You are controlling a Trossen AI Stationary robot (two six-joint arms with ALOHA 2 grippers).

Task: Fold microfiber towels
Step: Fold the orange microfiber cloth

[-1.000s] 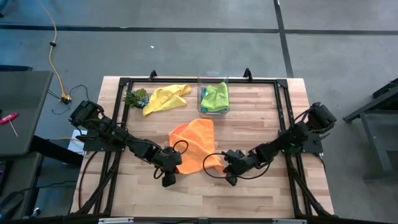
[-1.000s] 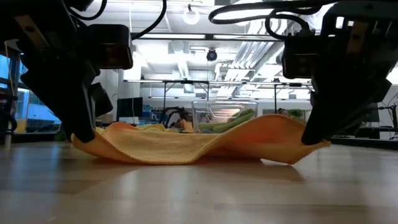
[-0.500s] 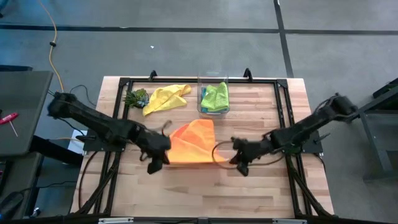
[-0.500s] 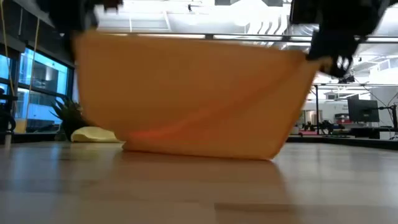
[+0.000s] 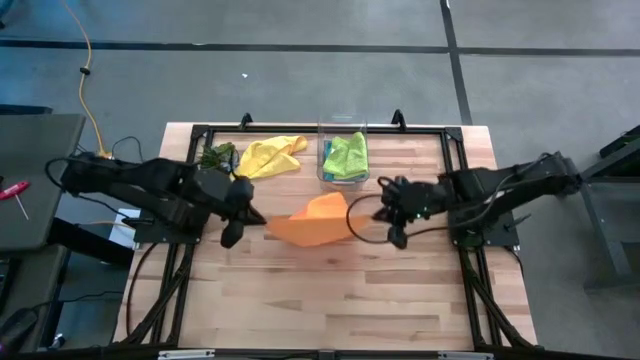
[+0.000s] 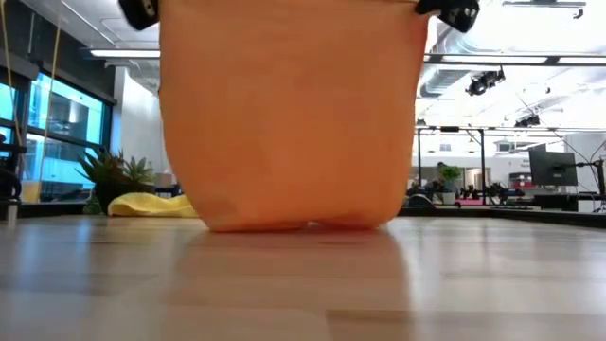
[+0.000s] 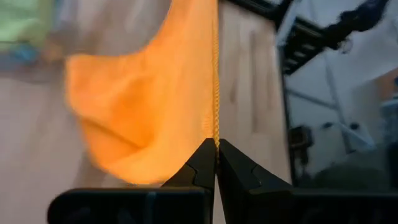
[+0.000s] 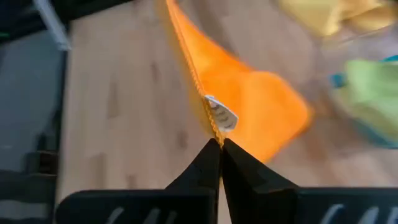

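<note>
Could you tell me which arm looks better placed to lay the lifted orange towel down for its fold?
Neither alone, probably. The left gripper and right gripper are each shut on a top corner of the orange towel, which hangs stretched between them with its lower edge at the table. Both should lower together.

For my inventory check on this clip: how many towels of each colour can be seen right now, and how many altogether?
Orange towel, held up by both grippers: 1
Yellow towel, on the table: 1
Lime green towel, in the clear box: 1
Teal towel, mostly hidden under the green: 1
Total: 4
</note>
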